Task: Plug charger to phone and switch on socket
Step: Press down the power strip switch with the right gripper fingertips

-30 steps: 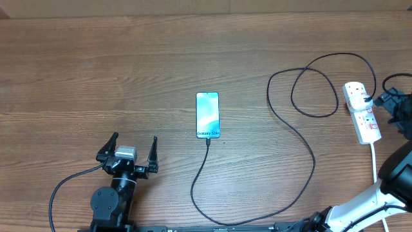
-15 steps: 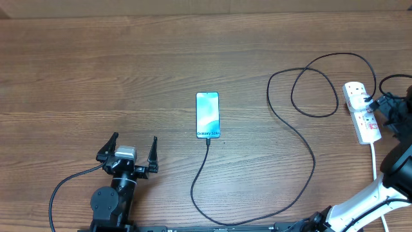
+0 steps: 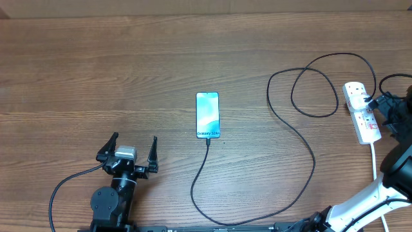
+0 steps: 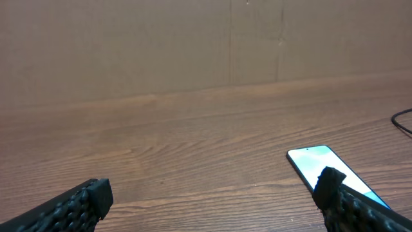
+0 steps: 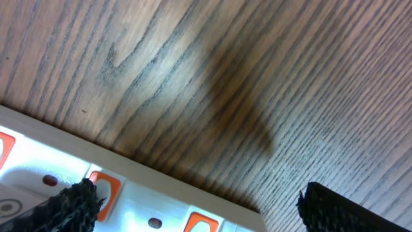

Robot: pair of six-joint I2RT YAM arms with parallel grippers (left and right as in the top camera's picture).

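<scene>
The phone (image 3: 207, 115) lies flat mid-table, teal screen up, "Galaxy" text at its near edge; it also shows in the left wrist view (image 4: 322, 166). The thin black charger cable (image 3: 302, 138) runs from the phone's near edge, loops across the table and reaches the white socket strip (image 3: 362, 113) at the right. My right gripper (image 3: 385, 108) is open right at the strip's right side; in the right wrist view one fingertip (image 5: 80, 196) sits by an orange switch on the strip (image 5: 154, 190). My left gripper (image 3: 133, 152) is open and empty, near-left of the phone.
The strip's thick white cord (image 3: 374, 161) runs toward the near edge at the right. A brown cardboard wall (image 4: 193, 45) stands along the far side of the wooden table (image 3: 96, 71).
My right gripper has moved a little left, closer against the socket strip. The left arm, phone and cable have not moved.
</scene>
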